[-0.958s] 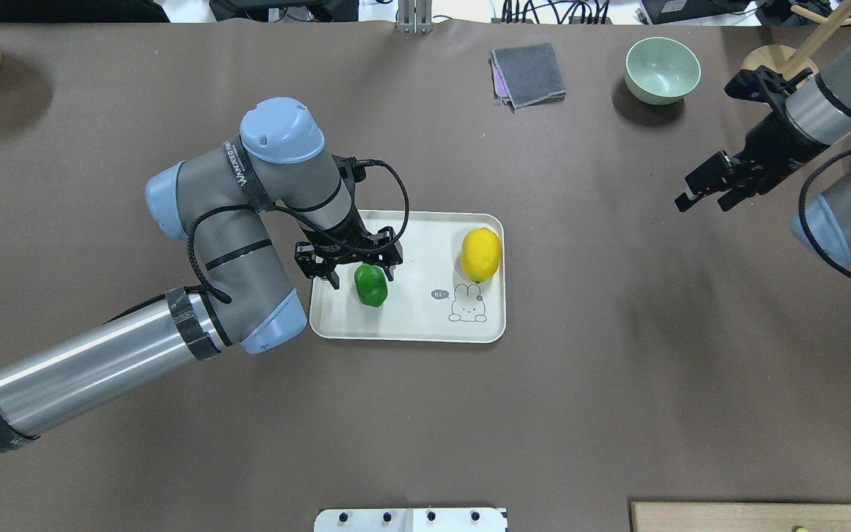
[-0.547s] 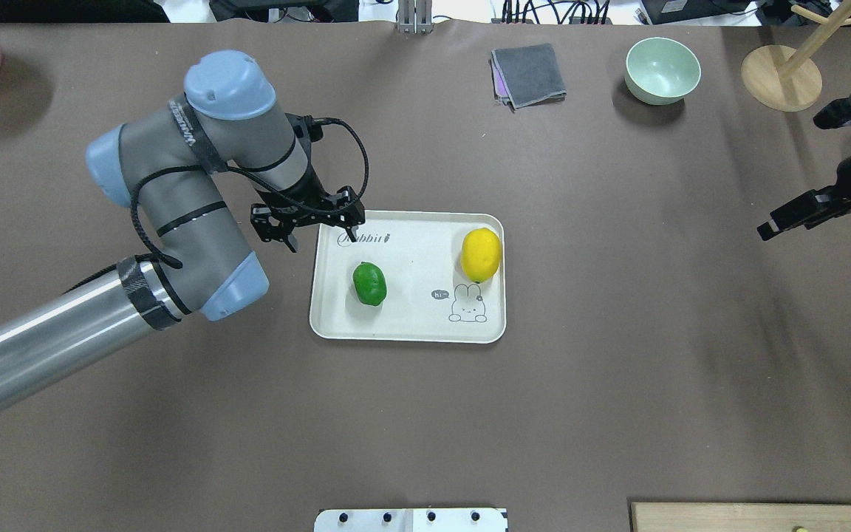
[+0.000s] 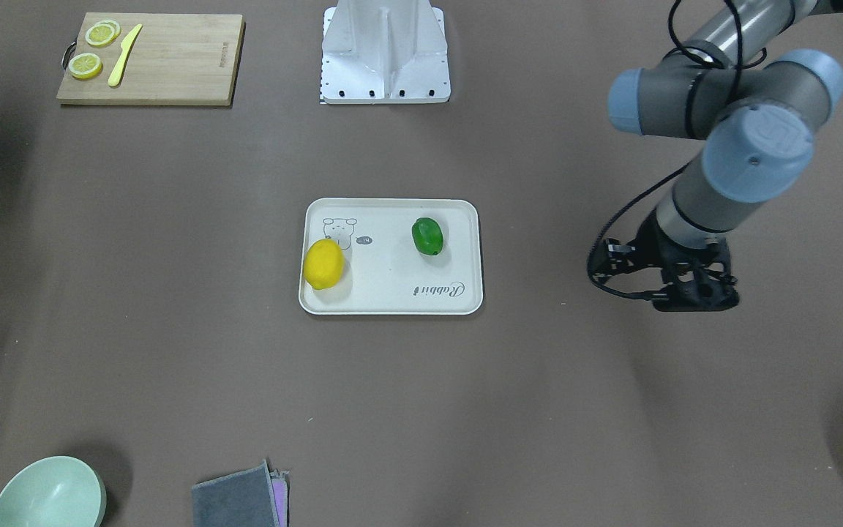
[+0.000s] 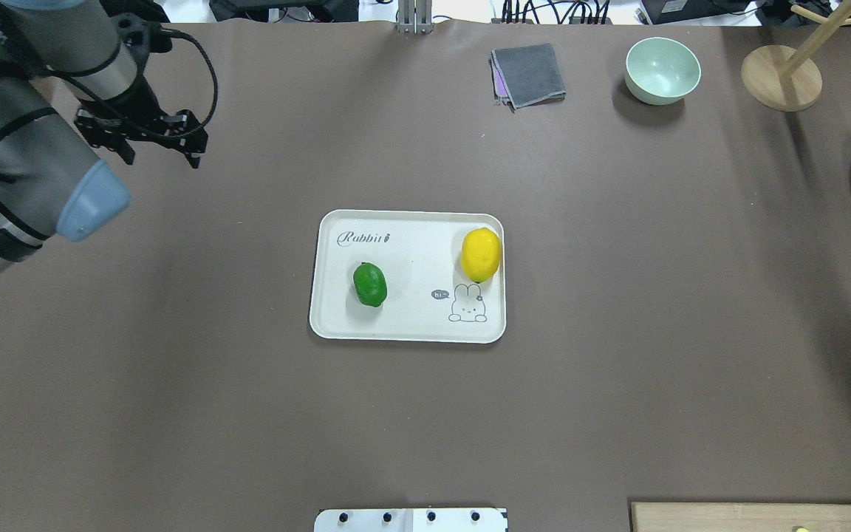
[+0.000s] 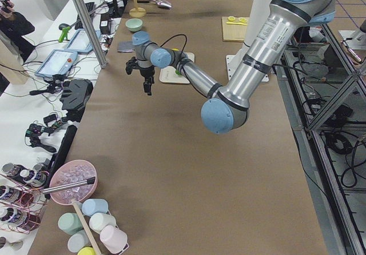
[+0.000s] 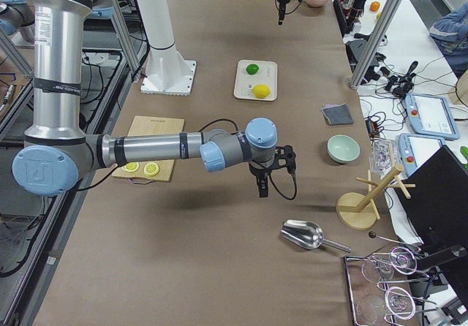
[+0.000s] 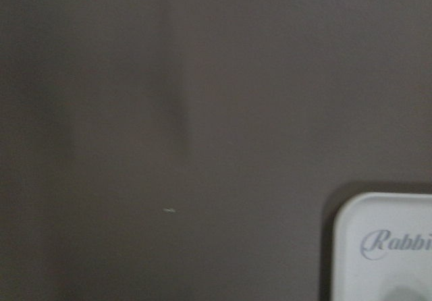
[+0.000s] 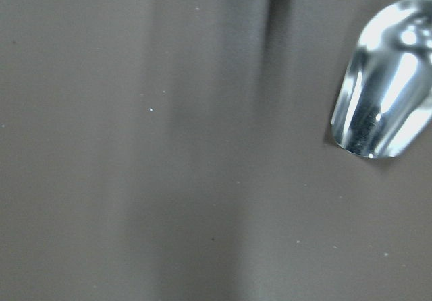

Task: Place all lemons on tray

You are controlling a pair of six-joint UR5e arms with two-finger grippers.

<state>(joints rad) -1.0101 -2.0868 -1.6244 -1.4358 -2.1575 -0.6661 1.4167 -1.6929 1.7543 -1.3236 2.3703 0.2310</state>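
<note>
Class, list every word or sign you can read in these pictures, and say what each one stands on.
"Rabbit": script lettering on the tray, in one corner.
"hi": tiny speech bubble beside the tray's rabbit drawing, barely legible.
Nothing else is legible.

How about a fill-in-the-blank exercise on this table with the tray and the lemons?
1. The lemon beside the rabbit drawing on the tray is ____ in colour.
2. The number of whole lemons lying on the tray is ____.
3. The left gripper hangs away from the tray, jaws apart, holding ____.
4. The script word printed in the tray's corner reads ____.

Missing words: yellow; two; nothing; Rabbit.
</note>
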